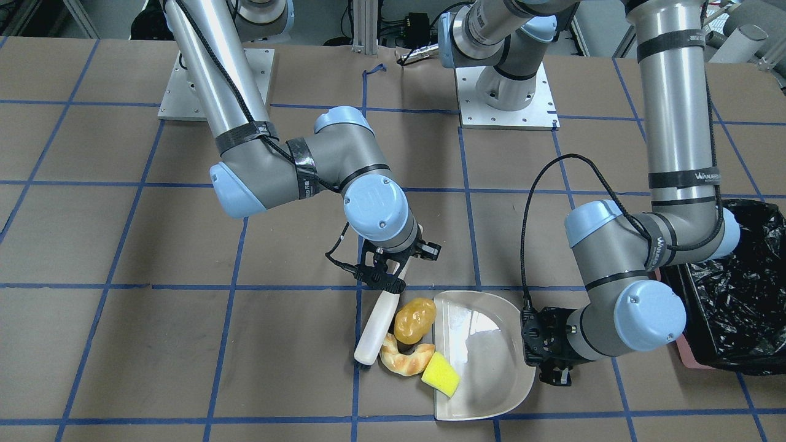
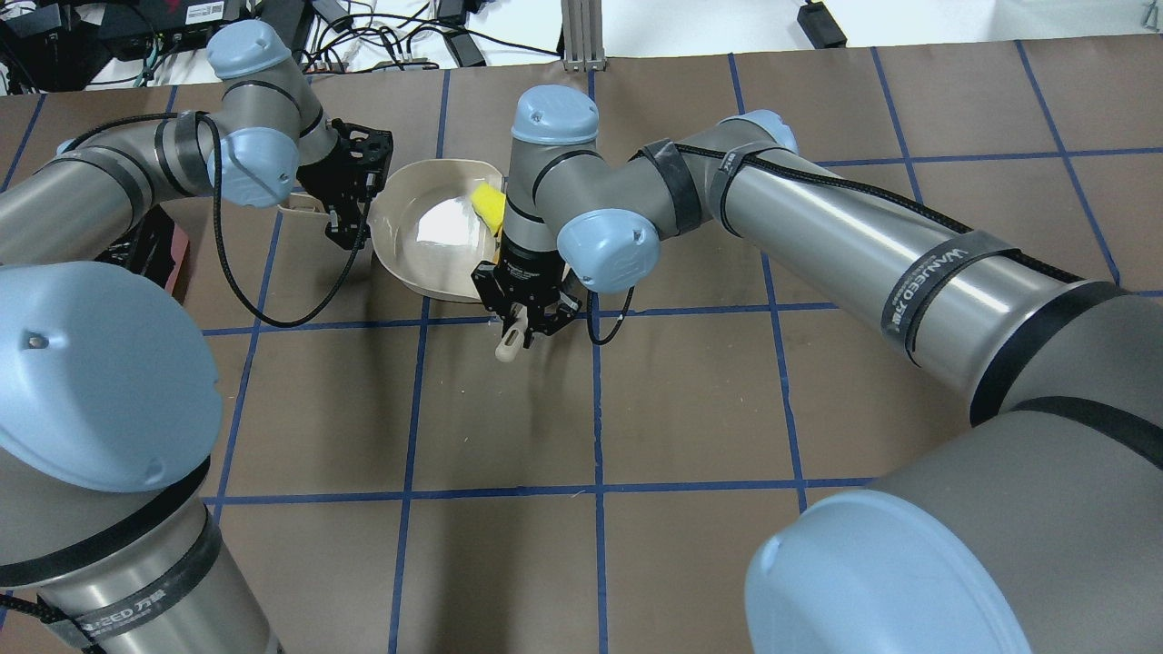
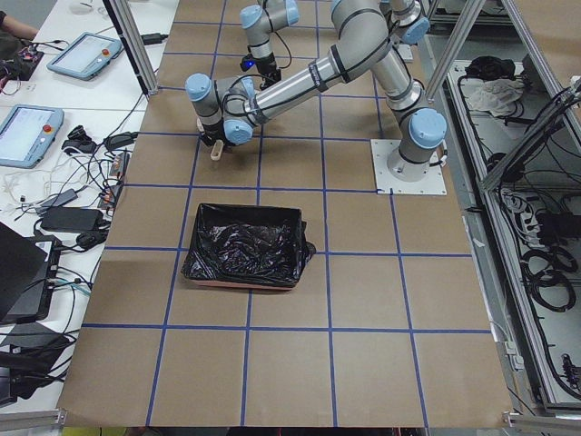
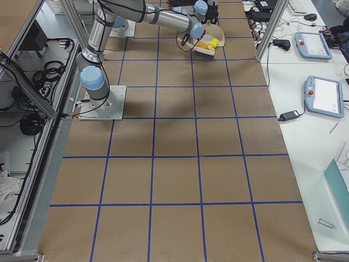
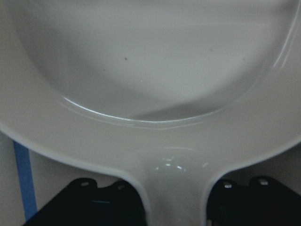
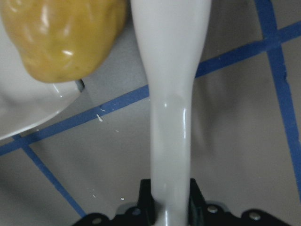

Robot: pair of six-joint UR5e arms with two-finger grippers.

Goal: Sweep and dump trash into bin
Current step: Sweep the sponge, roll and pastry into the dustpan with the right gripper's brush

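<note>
The right hand (image 1: 388, 277) was clamped on the thin end of a white brush (image 1: 376, 328), its fingers closed tight against the handle. In the front-facing view the brush ran from the hand toward the near edge of the counter (image 1: 184, 344), its head down on the surface. Just right of the handle, touching it or nearly so, sat the potato-like lump (image 1: 415, 319), at the open lip of the dustpan (image 1: 485, 374). Nearer than the lump lay the croissant-like piece (image 1: 402, 361), on the counter between the brush head and the sponge wedge (image 1: 441, 373). The sponge rested half over the dustpan's lip, its yellow face up.

The left hand (image 1: 548, 351) gripped the dustpan's short handle from the right, fingers shut on either side of it, and the pan lay flat with its bowl holding nothing but the sponge's edge. Farther right, past the left arm's elbow and well apart from the dustpan, stood the bin (image 1: 740, 288), its black bag crinkled and open at the top.
</note>
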